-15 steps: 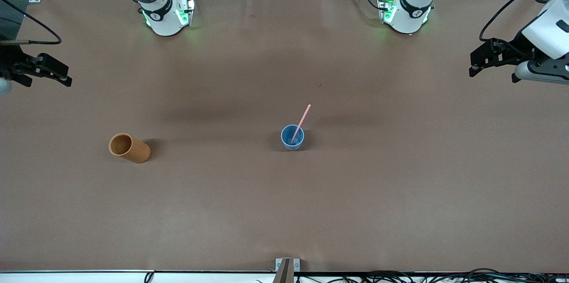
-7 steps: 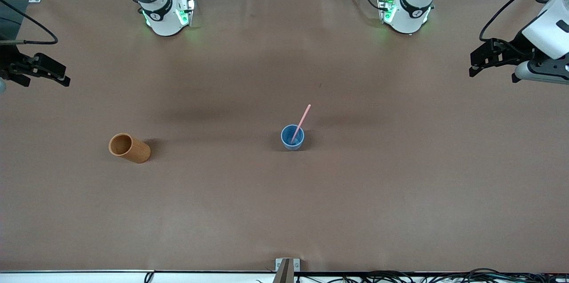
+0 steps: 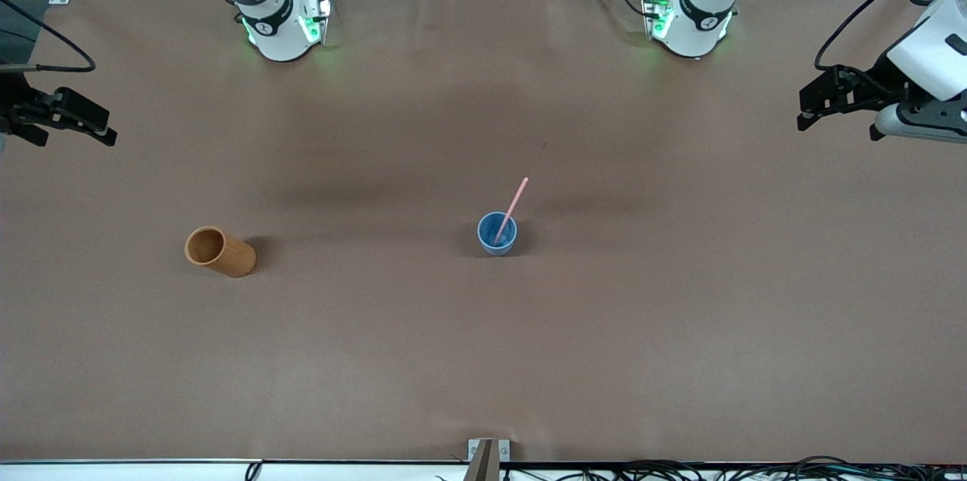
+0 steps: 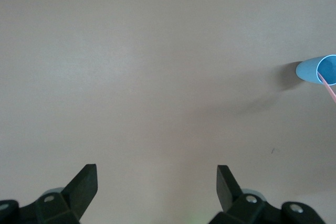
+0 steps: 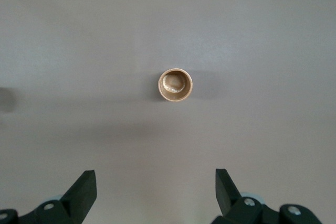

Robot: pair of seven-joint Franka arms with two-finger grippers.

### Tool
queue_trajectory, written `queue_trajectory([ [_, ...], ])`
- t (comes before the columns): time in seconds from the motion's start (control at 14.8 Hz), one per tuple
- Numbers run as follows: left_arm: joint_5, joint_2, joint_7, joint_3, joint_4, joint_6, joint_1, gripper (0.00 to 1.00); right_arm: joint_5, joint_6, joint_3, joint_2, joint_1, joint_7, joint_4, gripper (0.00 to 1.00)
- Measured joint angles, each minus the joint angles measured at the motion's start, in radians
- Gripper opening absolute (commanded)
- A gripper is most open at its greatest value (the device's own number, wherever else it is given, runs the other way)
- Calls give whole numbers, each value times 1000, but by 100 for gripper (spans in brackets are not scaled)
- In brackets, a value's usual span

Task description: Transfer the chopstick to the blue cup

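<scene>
You see the chopstick (image 3: 511,209) already standing in the blue cup (image 3: 497,233) at mid-table, leaning toward the left arm's base; the left gripper (image 3: 820,100) and right gripper (image 3: 72,118) hang spread and empty over their table ends; neither needs to reach.

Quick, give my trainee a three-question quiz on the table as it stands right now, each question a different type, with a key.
1. True or false: the chopstick lies flat on the table.
2. Which is nearer the right arm's end of the table? A) the blue cup B) the orange-brown cup
3. Fill in: the left pincer and the right pincer both hang ____, holding nothing.

Key:
1. False: it stands tilted in the blue cup, its upper end leaning over the rim.
2. B
3. open; each is up over its own end of the table.
</scene>
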Motion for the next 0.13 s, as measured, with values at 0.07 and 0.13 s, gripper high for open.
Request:
queue_trajectory([
  [0.07, 0, 0, 0, 0, 0, 0, 0, 100, 0, 0, 0, 0, 0, 0, 0, 100],
  [0.13, 0, 0, 0, 0, 0, 0, 0, 100, 0, 0, 0, 0, 0, 0, 0, 100],
])
